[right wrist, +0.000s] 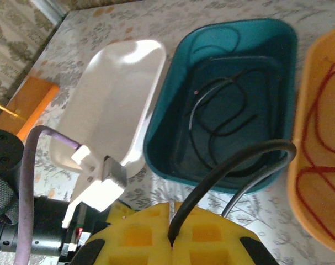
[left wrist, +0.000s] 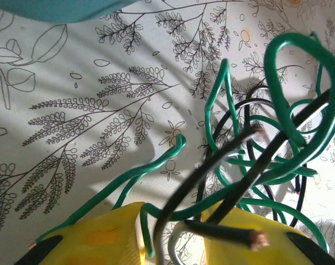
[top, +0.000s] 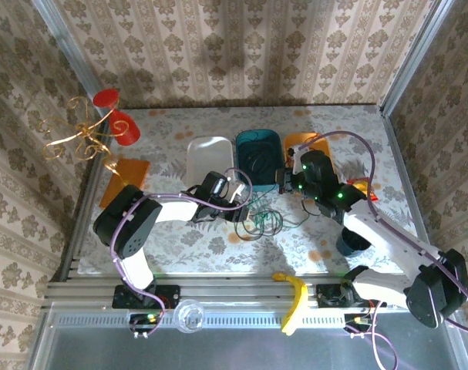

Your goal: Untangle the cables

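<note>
Roughly halfway, judging by the trays. Sorted already: red cable (right wrist: 306,124) in the orange tray (right wrist: 322,61) at right frame edge, one black cable (right wrist: 219,110) coiled in the teal tray (right wrist: 283,38); white tray (right wrist: 123,94) on the left bare. Left to do: knot (top: 263,222) of green cable (left wrist: 299,38) and black strands on the table (top: 187,243), centre of the overhead frame, just below the trays. Right gripper (right wrist: 171,215) clamped together on a second black cable (right wrist: 239,154) arching toward the teal tray. Left gripper (left wrist: 175,221) with pads apart, green and black strands running loosely through the gap. Nearby but well clear: dark cup (top: 349,243) lower right, gold wire stand (top: 83,139) upper left. Likely hindrances: both arms crowding the knot, green loops wound round black.
</note>
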Available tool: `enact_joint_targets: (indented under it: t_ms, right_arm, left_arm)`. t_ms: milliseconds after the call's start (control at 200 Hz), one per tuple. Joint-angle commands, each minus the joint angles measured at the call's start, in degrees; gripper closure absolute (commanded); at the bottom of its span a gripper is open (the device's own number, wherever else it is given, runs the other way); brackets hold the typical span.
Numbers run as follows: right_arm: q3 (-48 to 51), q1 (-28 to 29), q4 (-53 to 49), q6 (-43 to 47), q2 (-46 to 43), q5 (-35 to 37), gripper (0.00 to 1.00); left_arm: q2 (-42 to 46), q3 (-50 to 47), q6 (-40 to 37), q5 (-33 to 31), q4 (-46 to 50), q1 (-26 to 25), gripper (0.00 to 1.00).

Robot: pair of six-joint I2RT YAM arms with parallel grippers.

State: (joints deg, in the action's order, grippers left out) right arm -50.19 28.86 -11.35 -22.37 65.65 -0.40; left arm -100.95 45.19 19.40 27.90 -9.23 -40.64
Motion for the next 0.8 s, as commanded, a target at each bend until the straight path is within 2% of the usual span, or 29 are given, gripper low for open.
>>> enact_joint_targets:
  t_ms: [0,180,455,795]
  right_arm:
    - [-3.59,-0.47,-1.62,1.82,-4.01,7.34,1.00]
    - [-6.19,-1.76,0.26,2.33,-9.78,14.74,1.00]
    - [-10.07,-4.75,5.80,2.33,-13.90,20.41,1.00]
    - [-12.86,-8.87,11.20,4.57,-16.84,27.71,1.00]
  left_arm:
    - [-3.91,-1.94,-0.84,-4.39,7.75,0.16,0.67]
    - [-4.00,-2.21,-0.81,-4.52,7.65,0.14,0.67]
    - [-4.39,-2.56,-0.59,-4.95,7.37,0.21,0.68]
    - [-5.14,-2.38,-0.09,-7.29,8.02,0.35,0.78]
